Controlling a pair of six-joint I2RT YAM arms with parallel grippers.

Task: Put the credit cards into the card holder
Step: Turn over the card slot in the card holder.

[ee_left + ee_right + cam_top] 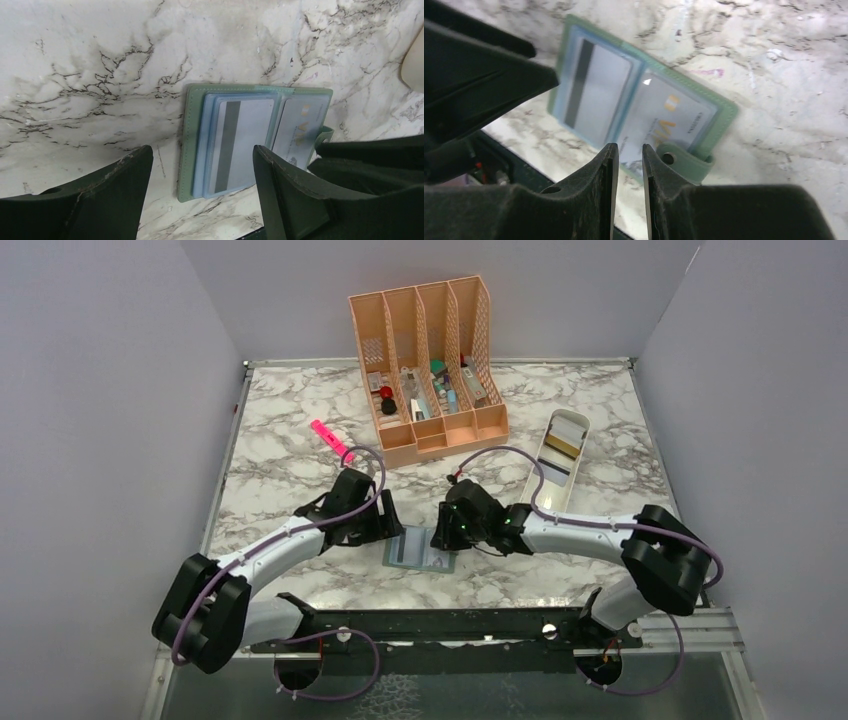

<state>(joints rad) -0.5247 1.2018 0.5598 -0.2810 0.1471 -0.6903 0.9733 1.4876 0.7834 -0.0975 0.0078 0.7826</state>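
Note:
The grey-green card holder (pixel 420 550) lies open and flat on the marble near the front edge. Its left pocket (pixel 240 145) holds a pale card with a dark stripe (pixel 594 95). A card with gold lettering (pixel 664 120) sits in the right pocket (pixel 300 125). My left gripper (pixel 385 530) hovers wide open over the holder's left half (pixel 201 150), with nothing between its fingers. My right gripper (pixel 450 535) hangs just above the right page's near edge beside the snap tab (pixel 684 162). Its jaws (pixel 626 147) stand a narrow slit apart, gripping nothing. More credit cards (pixel 565 440) lie in the white tray.
The long white tray (pixel 541 485) lies to the right behind my right arm. A peach slotted desk organizer (pixel 430 360) full of small items stands at the back centre. A pink highlighter (pixel 330 438) lies to its left. The black base rail (pixel 450 625) runs along the front.

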